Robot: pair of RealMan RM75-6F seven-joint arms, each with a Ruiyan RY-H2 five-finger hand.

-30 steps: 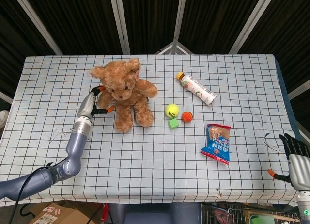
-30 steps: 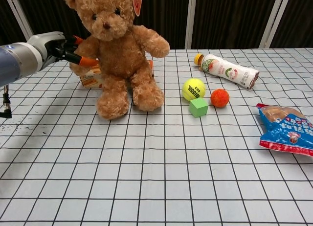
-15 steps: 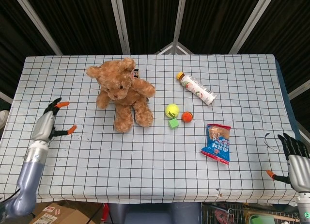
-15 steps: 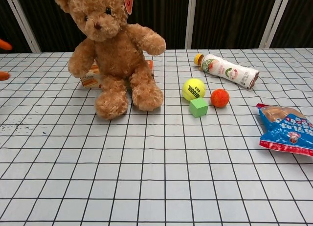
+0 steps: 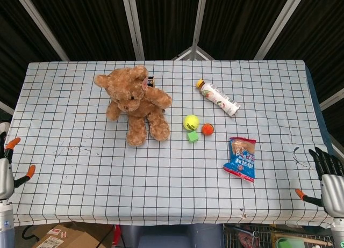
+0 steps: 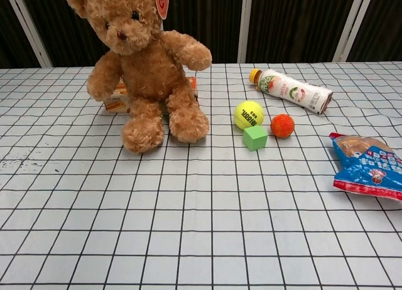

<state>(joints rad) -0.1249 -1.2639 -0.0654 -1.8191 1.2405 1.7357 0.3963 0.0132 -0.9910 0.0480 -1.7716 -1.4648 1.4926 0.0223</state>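
Left hand (image 5: 6, 170) off the table's left edge, fingers spread, holding nothing; right hand (image 5: 329, 178) likewise empty, apparently, at the right edge; bear (image 5: 135, 101) sits upright mid-left, well apart from both.

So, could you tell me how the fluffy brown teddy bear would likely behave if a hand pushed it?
The fluffy brown teddy bear sits upright, propped against an orange carton, so a push would probably topple it. Its plush body looks soft, likely yielding and light.
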